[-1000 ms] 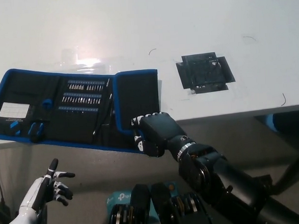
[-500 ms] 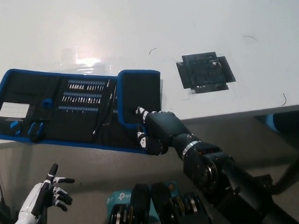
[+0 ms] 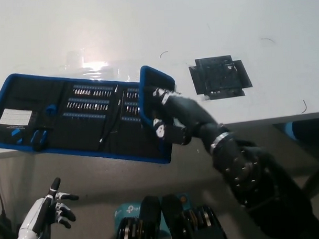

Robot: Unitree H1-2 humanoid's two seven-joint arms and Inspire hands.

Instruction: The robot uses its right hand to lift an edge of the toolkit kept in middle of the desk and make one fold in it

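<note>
A big white desk (image 3: 146, 31) fills most of the view. On it lies one long black fabric toolkit with a blue edge (image 3: 70, 115), spread open across the left and middle of the desk, with its near edge at the front of the desk. Inside it, rows of small silver bits (image 3: 90, 99) sit in the middle part. A white card (image 3: 15, 118) and a few blue-handled tools (image 3: 38, 138) sit in the left part. The right end flap (image 3: 150, 96) of the toolkit stands up off the desk. The black right hand (image 3: 175, 119) is right at that flap, with its fingers closed around it, pinching it from the right side. One black square patch (image 3: 219, 77) lies flat on the desk, to the right of the toolkit and apart from it. The white left hand (image 3: 47, 212) rests low at the bottom left, off the desk, with its fingers spread and holding nothing.
</note>
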